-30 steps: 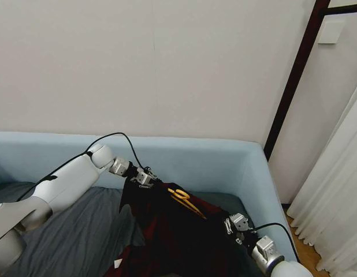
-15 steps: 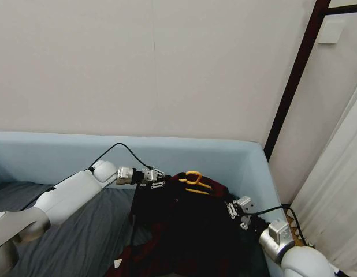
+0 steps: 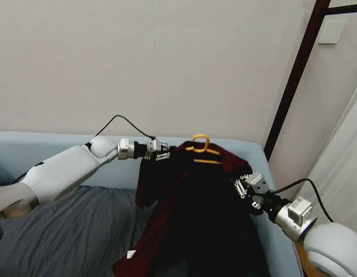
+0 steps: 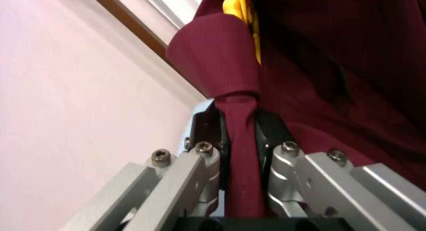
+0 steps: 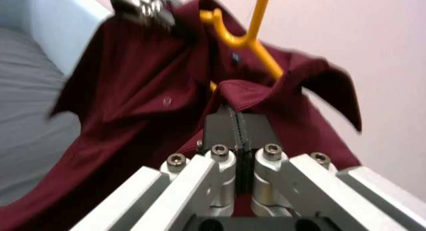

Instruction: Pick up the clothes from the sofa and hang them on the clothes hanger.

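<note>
A dark red shirt point(image 3: 193, 213) hangs spread in the air above the sofa, draped on a yellow hanger point(image 3: 200, 147) whose hook sticks up at the collar. My left gripper point(image 3: 164, 151) is shut on the shirt's left shoulder; the left wrist view shows red cloth point(image 4: 241, 156) pinched between its fingers, with the hanger point(image 4: 240, 11) just beyond. My right gripper point(image 3: 243, 186) is shut on the shirt's right shoulder, and the right wrist view shows the cloth point(image 5: 266, 94) gathered at its closed fingers below the hanger point(image 5: 256, 36). The shirt's lower edge trails down to the seat.
A light blue sofa point(image 3: 51, 147) with a dark grey seat point(image 3: 63, 242) runs along the white wall. A dark door frame point(image 3: 291, 86) and white curtains point(image 3: 343, 190) stand on the right. A small white tag point(image 3: 131, 254) dangles at the shirt's hem.
Both grippers have risen, lifting the shirt and hanger off the sofa seat to above the backrest. The shirt has spread out between them and the hanger hook now stands upright.
</note>
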